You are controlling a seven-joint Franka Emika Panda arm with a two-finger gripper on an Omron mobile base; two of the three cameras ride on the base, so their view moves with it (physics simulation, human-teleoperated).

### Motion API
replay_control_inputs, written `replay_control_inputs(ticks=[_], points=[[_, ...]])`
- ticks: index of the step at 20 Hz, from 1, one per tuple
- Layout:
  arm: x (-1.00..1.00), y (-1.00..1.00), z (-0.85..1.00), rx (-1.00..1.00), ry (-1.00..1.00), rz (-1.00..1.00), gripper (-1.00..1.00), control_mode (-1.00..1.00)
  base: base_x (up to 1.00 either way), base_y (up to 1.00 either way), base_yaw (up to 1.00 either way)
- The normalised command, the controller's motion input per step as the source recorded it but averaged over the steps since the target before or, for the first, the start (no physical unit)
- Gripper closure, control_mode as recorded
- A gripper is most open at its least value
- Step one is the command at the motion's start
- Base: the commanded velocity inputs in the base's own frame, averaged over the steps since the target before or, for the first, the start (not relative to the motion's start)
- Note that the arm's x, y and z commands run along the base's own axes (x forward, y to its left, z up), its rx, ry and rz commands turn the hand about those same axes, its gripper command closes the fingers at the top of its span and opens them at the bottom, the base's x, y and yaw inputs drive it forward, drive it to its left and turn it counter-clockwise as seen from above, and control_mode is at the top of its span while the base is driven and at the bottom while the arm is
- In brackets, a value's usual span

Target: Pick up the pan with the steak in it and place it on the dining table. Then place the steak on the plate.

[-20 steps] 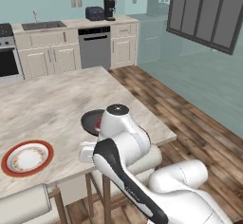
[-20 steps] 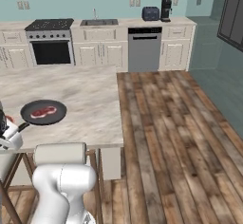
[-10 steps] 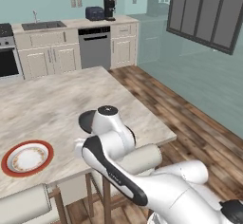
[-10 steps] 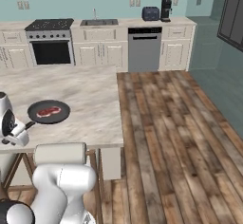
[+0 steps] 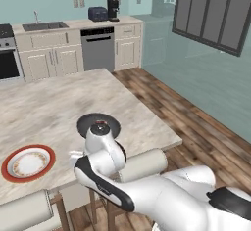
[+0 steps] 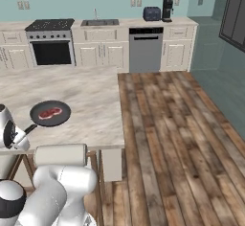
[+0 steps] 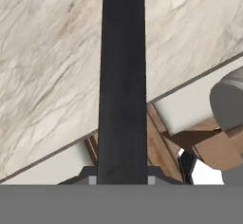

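The steak (image 6: 49, 112) is seen in the frying pan (image 6: 50, 113) from the right; the hand (image 7: 122, 178) is clamped on the pan's handle (image 7: 122, 80); the plate (image 5: 28, 162) is shown at 9 o'clock on the bench (image 5: 44, 107).

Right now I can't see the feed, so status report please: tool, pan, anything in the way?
Tool shut on pan handle. Pan on dining table, steak inside. Plate near table's edge, path looks clear.
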Motion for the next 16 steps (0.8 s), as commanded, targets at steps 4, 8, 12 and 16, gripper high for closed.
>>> replay_control_inputs(ticks=[4,8,12,16], points=[[-0.04,0.33,-0.52,0.0,-0.17,-0.01,1.0,-1.0,0.0,0.0,0.0],[0.0,0.04,-0.03,0.01,-0.01,0.0,1.0,-1.0,0.0,0.0,0.0],[-0.24,0.0,-0.08,0.0,-0.01,0.11,1.0,-1.0,0.0,0.0,0.0],[-0.61,-0.04,-0.04,0.0,-0.02,0.28,1.0,-1.0,0.0,0.0,0.0]])
